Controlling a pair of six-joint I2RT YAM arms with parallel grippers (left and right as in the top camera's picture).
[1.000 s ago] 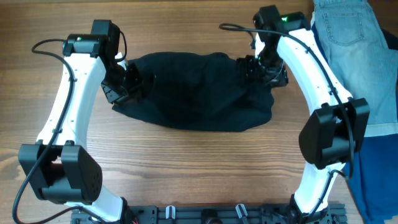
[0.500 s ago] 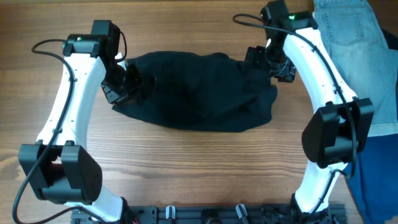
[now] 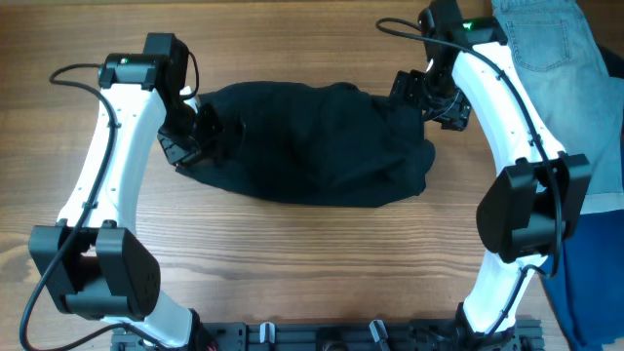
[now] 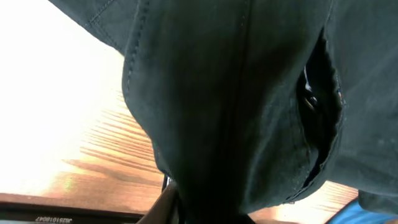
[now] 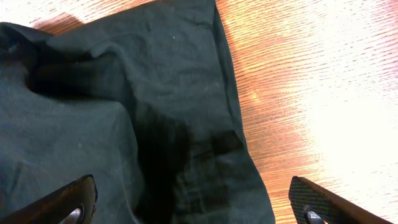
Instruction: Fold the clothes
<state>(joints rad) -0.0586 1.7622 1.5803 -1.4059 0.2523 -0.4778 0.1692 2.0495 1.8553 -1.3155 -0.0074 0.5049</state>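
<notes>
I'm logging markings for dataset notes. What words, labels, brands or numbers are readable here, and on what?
Dark strip at the bottom edge of the left wrist view: a short pale string of characters, small but mostly readable, roughly "JK2510180…".
Black fabric garment, light blue denim garment, white robot arms: no text visible.

The right claw (image 5: 193, 208) is spread wide, and its two dark fingers (image 5: 65, 200) show only at the lower corners of the view. Between them lies the black garment (image 5: 112, 118), soft and matte. It is rumpled into deep folds at the upper left, and a stitched edge runs down its right side. A darker patch marks the cloth near the middle. To the right is the wooden desk (image 5: 311, 93), brightly lit, with its grain running aslant.
</notes>
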